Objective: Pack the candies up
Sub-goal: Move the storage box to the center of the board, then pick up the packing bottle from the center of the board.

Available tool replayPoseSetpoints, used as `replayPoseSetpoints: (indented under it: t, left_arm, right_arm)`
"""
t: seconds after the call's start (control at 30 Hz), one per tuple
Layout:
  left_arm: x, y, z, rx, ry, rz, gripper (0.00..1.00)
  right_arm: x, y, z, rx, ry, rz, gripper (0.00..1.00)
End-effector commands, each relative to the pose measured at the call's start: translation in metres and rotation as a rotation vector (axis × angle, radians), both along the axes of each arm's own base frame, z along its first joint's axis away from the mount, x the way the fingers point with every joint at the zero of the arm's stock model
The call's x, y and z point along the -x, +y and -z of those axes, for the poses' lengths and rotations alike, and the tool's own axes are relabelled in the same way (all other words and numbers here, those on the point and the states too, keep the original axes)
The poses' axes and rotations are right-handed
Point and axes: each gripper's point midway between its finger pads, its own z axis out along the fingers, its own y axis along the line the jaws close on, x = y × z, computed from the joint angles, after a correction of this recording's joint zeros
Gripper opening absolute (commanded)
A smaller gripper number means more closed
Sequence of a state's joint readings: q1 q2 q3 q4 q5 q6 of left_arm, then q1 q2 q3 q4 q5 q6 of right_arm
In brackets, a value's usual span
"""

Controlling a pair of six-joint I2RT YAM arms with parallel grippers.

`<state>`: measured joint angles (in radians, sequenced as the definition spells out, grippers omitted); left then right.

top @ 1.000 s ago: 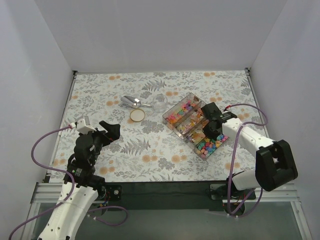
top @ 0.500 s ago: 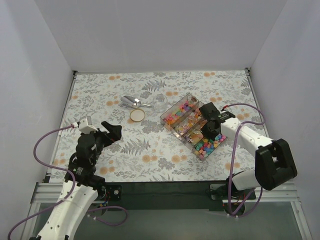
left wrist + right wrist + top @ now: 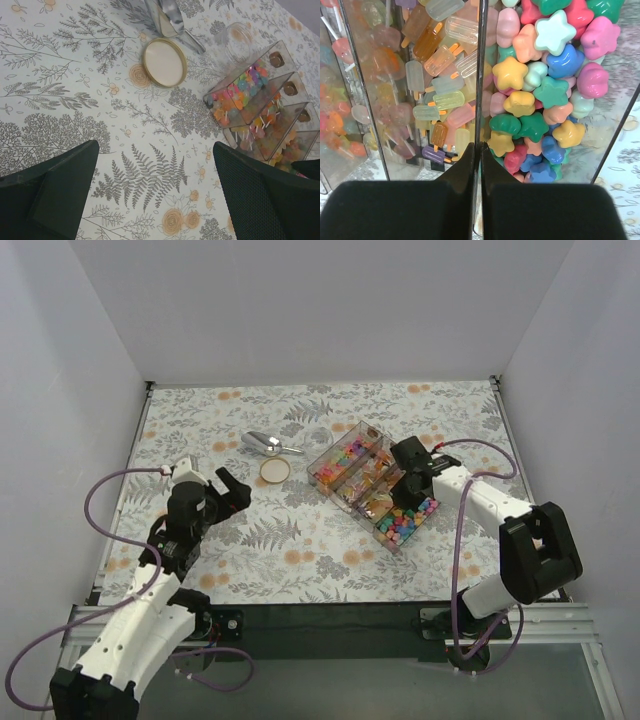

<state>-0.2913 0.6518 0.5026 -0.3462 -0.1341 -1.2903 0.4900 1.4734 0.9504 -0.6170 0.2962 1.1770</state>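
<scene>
Clear plastic is what my right tool (image 3: 480, 150) grips: its two fingers are drawn in to a sliver on an upright partition wall (image 3: 481, 70) of the clear box (image 3: 276, 50), which sits askew on the right half of the worktop (image 3: 75, 100). The candies (image 3: 545, 95) lie inside that box, sorted by compartment. To the right of the pinched wall are glossy stars in pink, yellow, blue, green and orange. To its left are little translucent ice-lolly shapes (image 3: 440, 75), and paler sweets on sticks show through the next wall over. My left tool (image 3: 155, 147) hangs spread wide above the leaf-printed cloth, gripping nothing, well apart from the box on its left side. Ahead of it a round gold-rimmed lid (image 3: 164, 62) lies flat, and just beyond the lid is a shiny metal scoop (image 3: 167, 15) whose handle points toward a clear glass jar (image 3: 237, 37). That jar rests close by the far corner of the box, but I cannot tell whether the two touch. From the overhead view my right arm reaches in over the right-hand far side of the box and hides part of the middle compartments.
</scene>
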Motion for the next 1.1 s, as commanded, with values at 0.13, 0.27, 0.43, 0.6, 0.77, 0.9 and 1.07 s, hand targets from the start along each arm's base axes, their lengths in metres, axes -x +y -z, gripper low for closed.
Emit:
replayPoseSetpoints:
  t: [0.13, 0.27, 0.43, 0.6, 0.77, 0.9, 1.07]
  left_arm:
    - [-0.027, -0.018, -0.021, 0.009, 0.018, 0.047, 0.98]
    - [-0.049, -0.026, -0.029, -0.015, 0.033, 0.075, 0.98]
    - [-0.096, -0.046, -0.047, -0.032, 0.056, 0.117, 0.98]
    - [-0.151, -0.078, -0.015, -0.034, 0.185, 0.210, 0.93]
    - [-0.210, -0.102, -0.008, -0.039, 0.234, 0.237, 0.85]
    - [-0.240, -0.117, 0.027, -0.065, 0.301, 0.260, 0.82]
    - [-0.260, -0.131, 0.050, -0.105, 0.333, 0.270, 0.73]
  right_arm:
    - [-0.048, 0.063, -0.033, -0.195, -0.136, -0.073, 0.12]
    - [-0.047, 0.055, -0.045, -0.158, -0.183, -0.122, 0.31]
    - [-0.041, 0.030, -0.082, -0.047, -0.310, -0.212, 0.63]
    - [-0.027, 0.005, -0.102, 0.112, -0.391, -0.407, 0.87]
    - [-0.013, -0.015, -0.121, 0.202, -0.482, -0.484, 0.90]
    - [-0.003, -0.027, -0.123, 0.256, -0.514, -0.526, 0.90]
    - [0.010, -0.026, -0.116, 0.241, -0.544, -0.592, 0.90]
